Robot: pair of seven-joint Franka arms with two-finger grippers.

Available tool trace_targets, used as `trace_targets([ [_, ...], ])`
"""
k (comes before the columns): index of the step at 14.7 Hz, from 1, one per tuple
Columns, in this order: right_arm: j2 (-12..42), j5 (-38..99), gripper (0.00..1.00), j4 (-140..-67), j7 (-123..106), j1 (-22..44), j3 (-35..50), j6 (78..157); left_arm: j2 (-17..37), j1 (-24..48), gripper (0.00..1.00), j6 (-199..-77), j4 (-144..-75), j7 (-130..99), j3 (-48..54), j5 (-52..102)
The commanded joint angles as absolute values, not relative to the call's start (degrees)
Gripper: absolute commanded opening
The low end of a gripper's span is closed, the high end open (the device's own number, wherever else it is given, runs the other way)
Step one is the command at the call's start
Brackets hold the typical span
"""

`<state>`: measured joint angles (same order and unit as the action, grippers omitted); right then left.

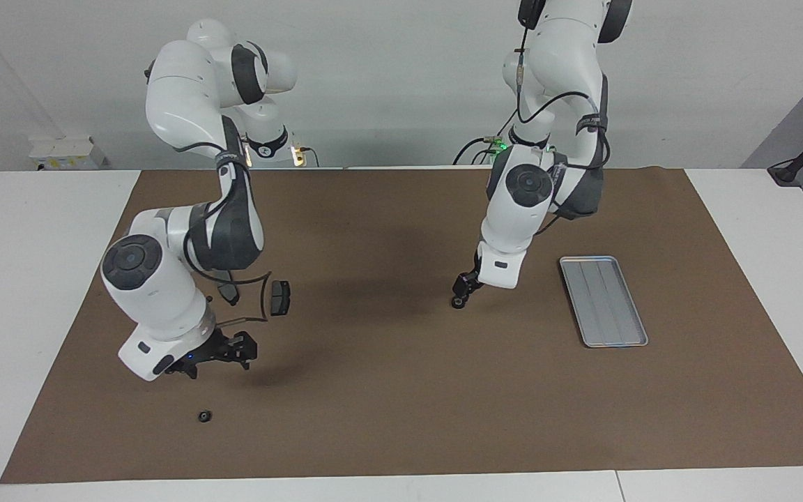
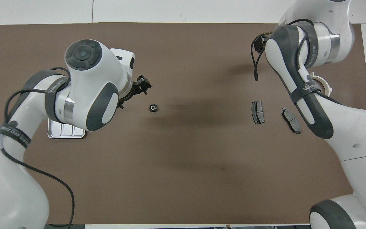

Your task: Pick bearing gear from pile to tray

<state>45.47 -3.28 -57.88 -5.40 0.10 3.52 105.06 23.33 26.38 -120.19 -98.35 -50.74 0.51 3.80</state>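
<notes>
A small black round bearing gear [image 1: 456, 302] lies on the brown mat mid-table; it also shows in the overhead view [image 2: 152, 108]. My left gripper [image 1: 462, 287] hangs low just over it, apart from it in the overhead view [image 2: 142, 85]. The silver tray [image 1: 603, 301] lies toward the left arm's end, mostly hidden under the left arm in the overhead view [image 2: 65, 133]. A second black round piece [image 1: 204, 416] lies on the mat. My right gripper [image 1: 222, 362] hovers open and empty over the mat beside it, also in the overhead view [image 2: 259, 41].
Two dark brake pads [image 2: 258, 112] [image 2: 291, 120] lie toward the right arm's end; both show in the facing view [image 1: 279, 298]. A white half-ring bracket [image 2: 322, 85] is partly hidden under the right arm. The brown mat [image 1: 387, 404] covers the white table.
</notes>
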Motion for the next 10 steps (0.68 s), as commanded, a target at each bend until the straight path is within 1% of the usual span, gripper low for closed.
trace_targets([
  [1, 47.0, -2.7, 1.00, -58.2, -6.9, -0.5, 4.4, 107.7, 22.7, 27.6, 1.00, -124.6, -101.9, -51.2, -0.4, 4.7],
  [3, 48.6, -2.7, 1.00, -58.2, -9.4, -1.4, 4.4, 109.9, 24.1, 29.6, 1.00, -126.3, -102.3, -53.2, -0.4, 5.4],
  [5, 49.6, -3.0, 1.00, -58.3, -10.4, -1.5, 4.4, 111.7, 24.3, 30.7, 1.00, -126.5, -102.6, -54.0, -0.5, 5.4],
  [8, 52.5, -3.2, 1.00, -58.2, -14.1, -2.6, 4.1, 117.1, 24.0, 31.2, 1.00, -128.8, -105.5, -54.6, -0.5, 5.3],
  [10, 53.1, -3.3, 1.00, -58.3, -14.5, -2.8, 4.1, 118.5, 24.0, 31.6, 0.98, -131.2, -106.6, -55.2, -0.6, 5.3],
])
